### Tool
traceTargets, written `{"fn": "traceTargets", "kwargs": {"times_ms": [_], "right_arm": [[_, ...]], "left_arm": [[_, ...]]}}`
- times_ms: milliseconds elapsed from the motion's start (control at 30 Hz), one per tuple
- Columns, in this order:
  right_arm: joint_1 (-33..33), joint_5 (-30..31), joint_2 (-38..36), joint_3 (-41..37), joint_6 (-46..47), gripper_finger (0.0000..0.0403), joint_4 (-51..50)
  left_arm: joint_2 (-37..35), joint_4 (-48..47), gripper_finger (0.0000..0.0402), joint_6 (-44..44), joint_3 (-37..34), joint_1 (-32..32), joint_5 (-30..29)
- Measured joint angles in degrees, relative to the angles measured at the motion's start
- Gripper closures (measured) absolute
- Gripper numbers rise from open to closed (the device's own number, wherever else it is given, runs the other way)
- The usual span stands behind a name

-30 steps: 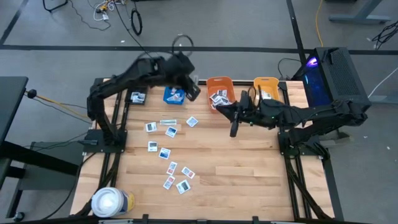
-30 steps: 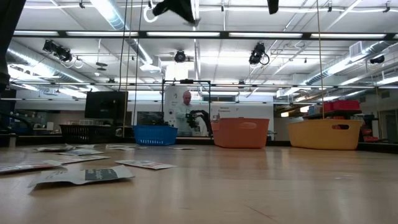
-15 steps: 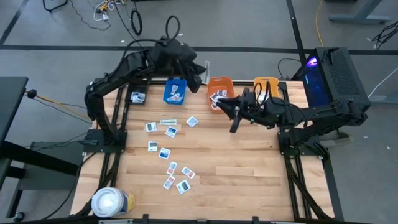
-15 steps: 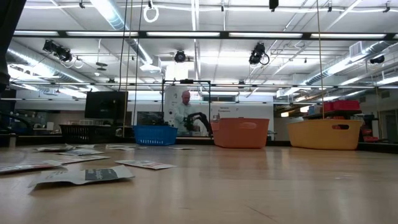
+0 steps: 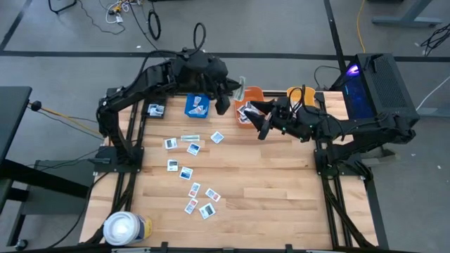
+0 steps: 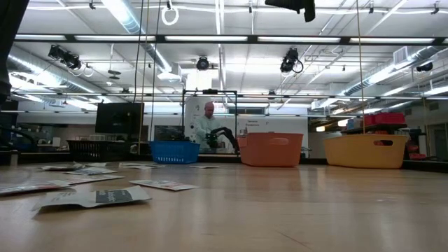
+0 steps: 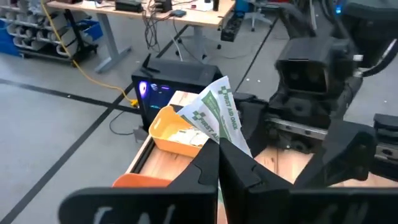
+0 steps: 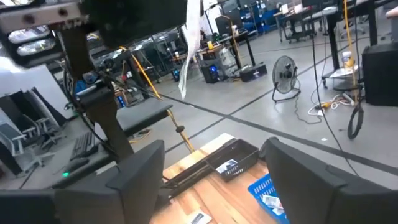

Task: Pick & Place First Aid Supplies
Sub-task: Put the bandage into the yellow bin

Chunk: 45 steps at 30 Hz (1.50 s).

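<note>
Up near the far edge of the table point(image 5: 267, 183), the left hand point(image 5: 238, 90) is raised in the air, clenched on a white packet with green print point(image 7: 219, 116); from its own camera the packet sticks up from between the two dark fingers point(image 7: 239, 171), crumpled and tilted. From above, that hand hangs just beside the orange bin point(image 5: 250, 93), between the blue bin point(image 5: 197, 105) and the orange one.

Facing it, the right hand point(image 5: 259, 119) reaches in from the other side with its fingers point(image 8: 140, 171) spread wide and nothing between them. It sits over the orange bin's near edge, close to the left hand but apart from it.

Farther out, the yellow bin point(image 5: 300, 96) stands to the right of the orange one, with a few packets inside. On the left half of the table the loose first aid packets point(image 5: 188, 172) lie scattered flat, running from near the blue bin down toward the front. A single packet point(image 5: 155, 109) lies by the far left corner. At the front left corner stands a large white-lidded tub point(image 5: 124, 228). From table height, a person point(image 6: 206, 126) in a light top stands in the room behind the bins.
</note>
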Motion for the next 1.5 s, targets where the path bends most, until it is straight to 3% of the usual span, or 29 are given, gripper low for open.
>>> {"fn": "traceTargets", "kwargs": {"times_ms": [300,800,1167,1500], "right_arm": [[-0.76,-3.95,0.0,-0.01,2.87,0.0126,-0.05],[-0.76,-3.98,0.02,0.01,7.94,0.0157,-5.07],[-0.76,-3.94,0.02,0.0,7.93,0.0206,-5.18],[-0.76,-3.83,0.02,0.01,7.93,0.0276,-5.16]], "left_arm": [[3.39,-0.32,0.0397,0.24,-0.07,-2.1,-0.09],[5.83,-0.75,0.0398,0.22,-0.09,-3.52,-0.09],[5.64,-0.95,0.0396,0.2,-0.07,-3.54,-0.08],[5.64,-1.24,0.0395,0.17,-0.07,-3.54,-0.07]]}}
